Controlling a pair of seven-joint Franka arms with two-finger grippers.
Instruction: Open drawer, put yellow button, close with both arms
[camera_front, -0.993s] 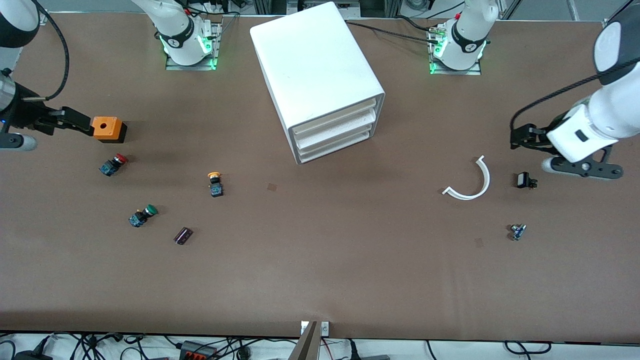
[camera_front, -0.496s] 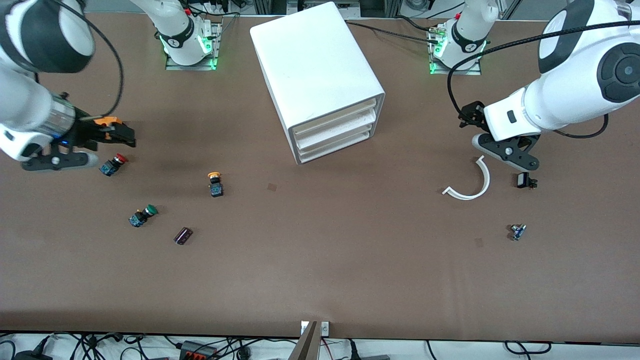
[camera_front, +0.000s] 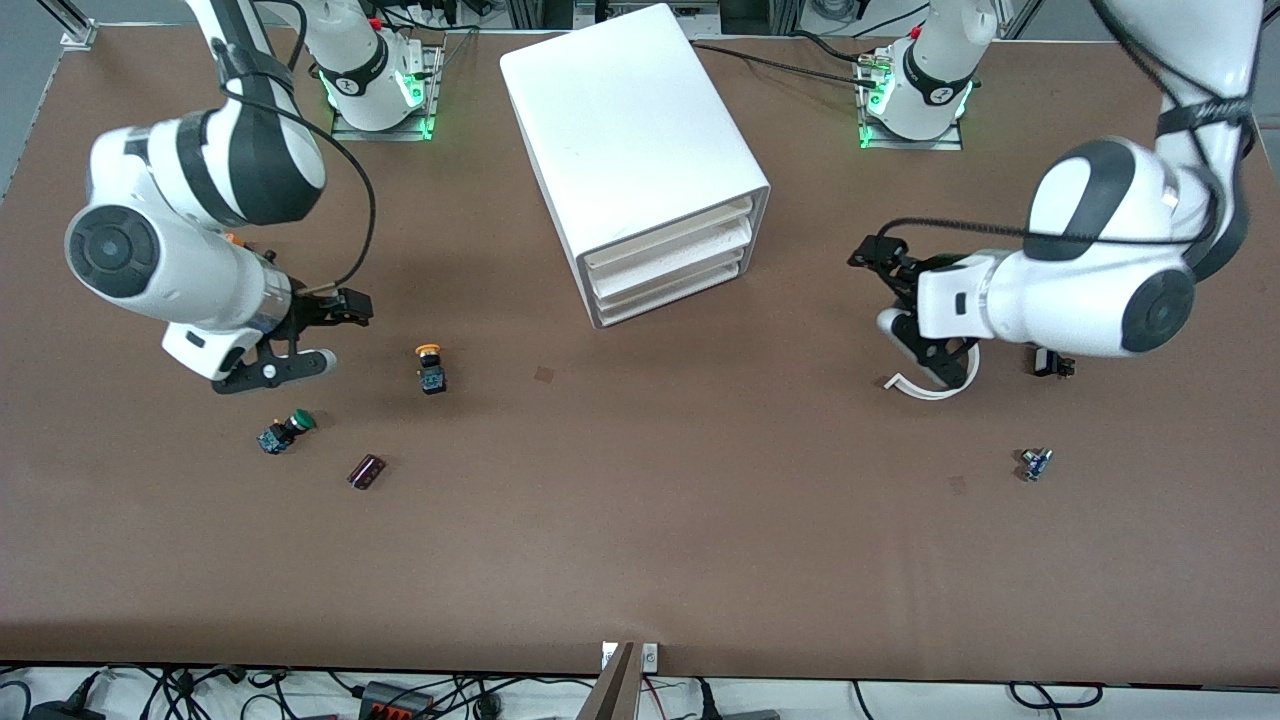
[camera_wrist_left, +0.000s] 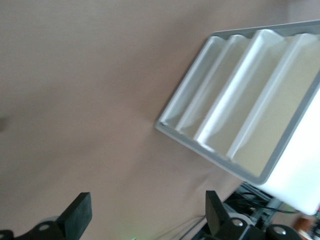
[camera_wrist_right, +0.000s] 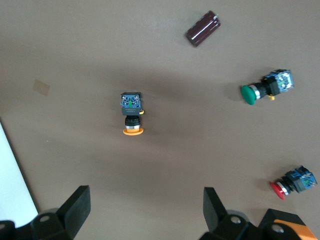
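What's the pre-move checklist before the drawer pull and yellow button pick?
1. Drawers of the white drawer unit shut, none pulled out yet: ok.
2. Left gripper jaws open, empty, over bare table in front of the unit: ok.
3. Right gripper jaws open, empty: ok.
4. Yellow button lying free on the table, nothing touching it: ok.
5. Red button and green button apart from the yellow one: ok.
6. Left jaws lined up with a drawer front: not ok.
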